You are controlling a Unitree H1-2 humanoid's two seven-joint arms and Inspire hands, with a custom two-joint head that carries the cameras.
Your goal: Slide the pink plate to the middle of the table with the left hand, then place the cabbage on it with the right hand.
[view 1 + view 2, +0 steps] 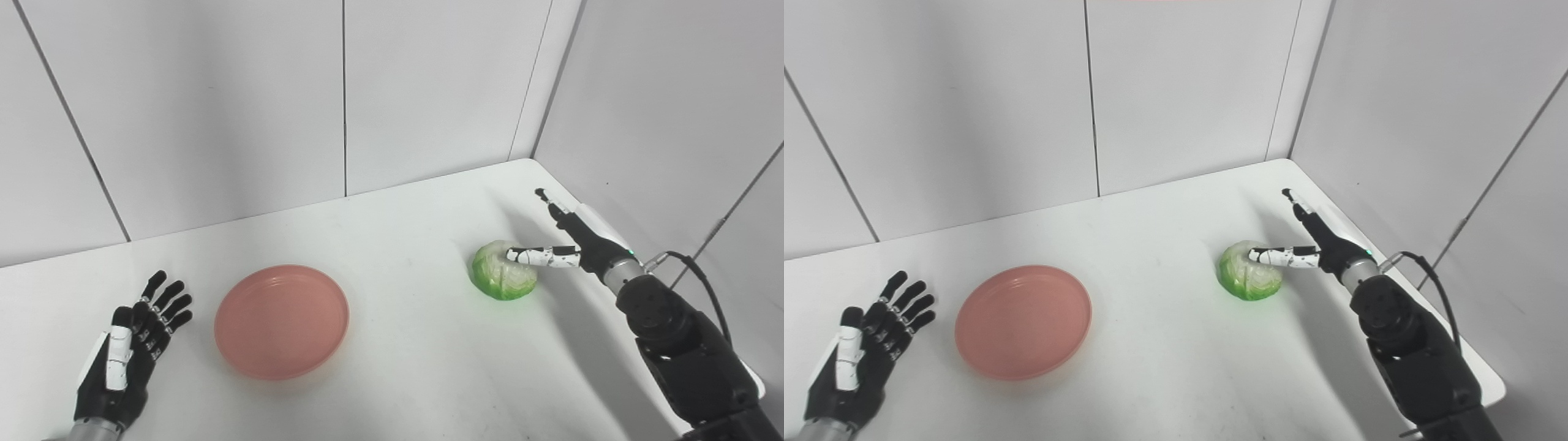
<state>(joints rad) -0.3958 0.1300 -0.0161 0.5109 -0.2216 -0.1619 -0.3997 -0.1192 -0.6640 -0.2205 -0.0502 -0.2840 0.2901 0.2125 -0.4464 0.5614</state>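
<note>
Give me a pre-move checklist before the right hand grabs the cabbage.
1. Plate near table middle: ok, though a bit left of centre.
2. Plate holds nothing: ok.
3. Left hand off the plate, open, beside its left rim: ok.
4. Right hand at the cabbage: ok, thumb lies over its top.
5. Fingers closed around the cabbage: not ok, they point past it, spread.
6. Path from cabbage to plate holds nothing: ok.
</note>
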